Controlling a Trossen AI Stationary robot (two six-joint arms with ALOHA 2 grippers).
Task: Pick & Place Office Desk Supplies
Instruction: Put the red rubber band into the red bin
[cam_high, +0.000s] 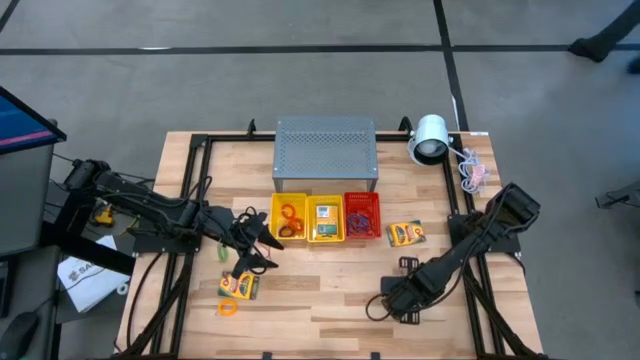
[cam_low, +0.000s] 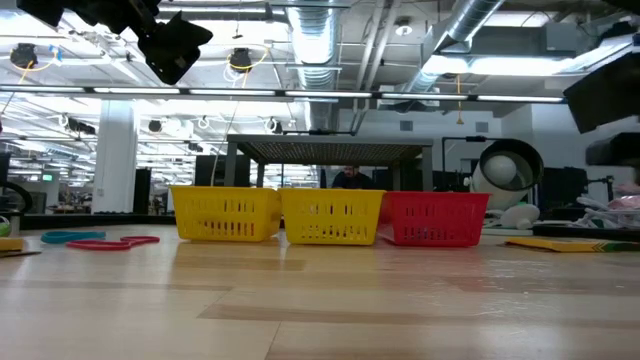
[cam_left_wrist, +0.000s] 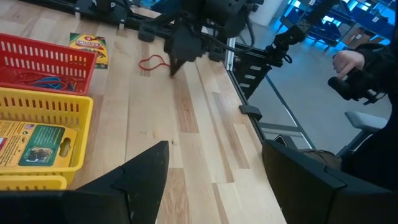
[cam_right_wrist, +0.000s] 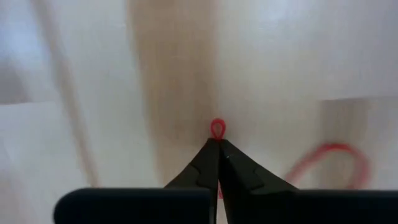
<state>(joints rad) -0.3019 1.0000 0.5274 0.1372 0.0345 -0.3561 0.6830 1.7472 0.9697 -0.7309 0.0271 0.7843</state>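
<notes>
The right gripper (cam_right_wrist: 217, 144) is being held down at the wooden bench (cam_high: 330, 290), near its front edge and right of centre. Its two dark fingers (cam_right_wrist: 239, 171) are pressed fully together, and a thin red rubber band loop (cam_right_wrist: 217, 129) is being pinched between the tips, with a small bight of it showing just past them. The rest of the loop is lying flat on the boards beside the fingers.

The left gripper (cam_high: 262, 240) is being held above the bench toward the left side, just beside the leftmost basket. Its fingers (cam_left_wrist: 146, 171) are standing apart with nothing between them.

Three plastic mesh baskets are sitting in a row at the bench centre, touching side by side, directly in front of the big grey perforated metal box (cam_high: 325, 152). The left yellow basket (cam_high: 289, 219) is holding orange band loops. The middle yellow basket (cam_high: 326, 220) is holding a yellow-and-green card box. The red basket (cam_high: 362, 216) is holding purple and blue bands.

A second yellow-and-green card box (cam_high: 404, 234) is lying flat on the bench just right of the red basket. A third card box (cam_high: 239, 286) is lying near the front left, with an orange band loop (cam_high: 229, 307) just in front of it.

A white round lamp (cam_high: 429, 138) is lying at the rear right corner.
</notes>
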